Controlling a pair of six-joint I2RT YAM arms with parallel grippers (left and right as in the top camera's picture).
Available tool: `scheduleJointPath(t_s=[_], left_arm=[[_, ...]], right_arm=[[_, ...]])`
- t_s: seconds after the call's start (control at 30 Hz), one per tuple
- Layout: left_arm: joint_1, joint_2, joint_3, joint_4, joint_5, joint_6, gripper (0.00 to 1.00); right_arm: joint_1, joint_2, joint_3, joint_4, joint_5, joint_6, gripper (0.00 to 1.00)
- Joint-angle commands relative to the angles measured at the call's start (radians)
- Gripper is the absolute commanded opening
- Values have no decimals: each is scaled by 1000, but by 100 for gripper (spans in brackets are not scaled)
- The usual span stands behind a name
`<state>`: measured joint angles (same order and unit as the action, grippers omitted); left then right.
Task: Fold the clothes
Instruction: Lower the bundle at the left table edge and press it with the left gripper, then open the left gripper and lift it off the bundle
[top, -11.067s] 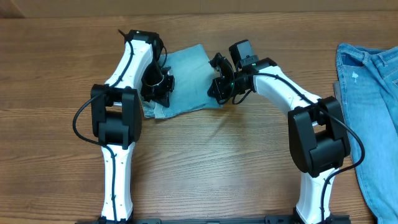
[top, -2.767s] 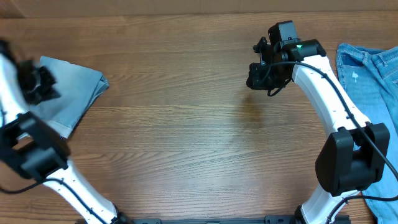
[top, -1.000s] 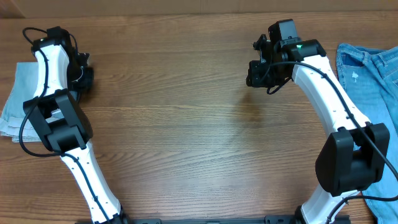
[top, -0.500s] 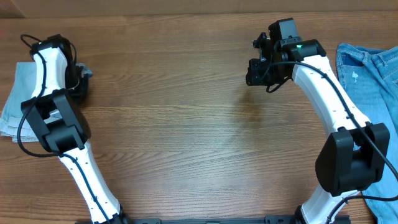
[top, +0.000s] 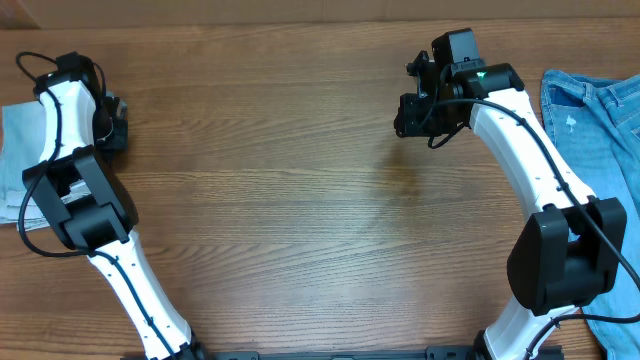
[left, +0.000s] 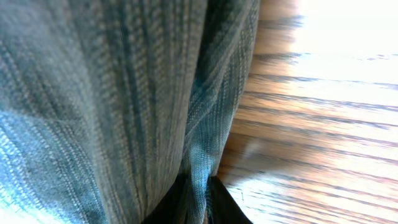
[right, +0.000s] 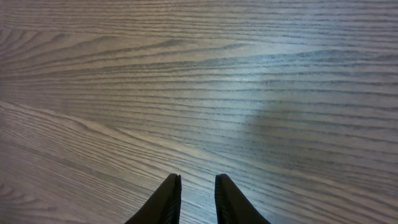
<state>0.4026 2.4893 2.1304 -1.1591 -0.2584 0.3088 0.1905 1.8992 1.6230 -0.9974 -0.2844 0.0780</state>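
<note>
The clothes (top: 18, 150), a pale folded denim piece, lie at the table's far left edge, partly under my left arm. My left gripper (top: 110, 120) sits at their right side. In the left wrist view the denim (left: 93, 93) fills the left half, and my left gripper (left: 196, 205) is slightly open around a narrow fold of its edge. My right gripper (top: 408, 115) hovers over bare wood at the upper middle right. Seen from the right wrist, the right gripper (right: 198, 180) stands slightly open, with nothing between its fingers.
A darker blue denim garment (top: 600, 130) lies along the right edge of the table, running down behind the right arm's base. Wood-grain tabletop (top: 300, 200) stretches between the two arms.
My left gripper has drawn a little further left with the denim, so less of the cloth shows on the table. The right arm has risen and moved to the right.
</note>
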Motion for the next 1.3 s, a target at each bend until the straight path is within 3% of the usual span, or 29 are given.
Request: scheduleJointPath(t_s=[0.0,0.17,0.23,0.5,0.53,0.6,0.67,0.7,0.77,0.8,0.87,1.03,1.27], left_arm=[[43,15,-21,8,55,34,13],[14,15,-21,-73,150,15,13],[2,15,-21,-144,11,-116,11],[-7,13,-20,-206,185,-135,10],[-19,0,-20,-214,229,-138,9],[-54,-52,-20,-208,348,-138,8],[-131,-166,-20,-188,445,-169,8],[-179,-229,-20,-179,446,-188,9],[-261,-315,-20,-172,435,-192,16],[-304,-349,-20,-163,431,-191,28],[-367,-375,-20,-158,432,-191,100],[-485,-369,-20,-148,432,-190,100],[-502,-369,-20,-148,432,-190,100]], right_arm=[[1,0,-3,17,-4,0,23],[1,11,-3,23,-4,0,23],[1,22,-3,15,-5,0,22],[1,29,-3,22,-4,0,23],[1,29,-3,24,-3,0,29],[-2,29,-3,36,-3,0,56],[-6,29,-3,37,14,0,100],[-6,29,-3,31,42,0,100],[-6,29,-3,22,68,0,100],[-6,29,-3,24,68,0,100],[-6,29,-3,24,67,0,100],[-6,29,-3,24,67,0,100],[-6,29,-3,24,67,0,100]])
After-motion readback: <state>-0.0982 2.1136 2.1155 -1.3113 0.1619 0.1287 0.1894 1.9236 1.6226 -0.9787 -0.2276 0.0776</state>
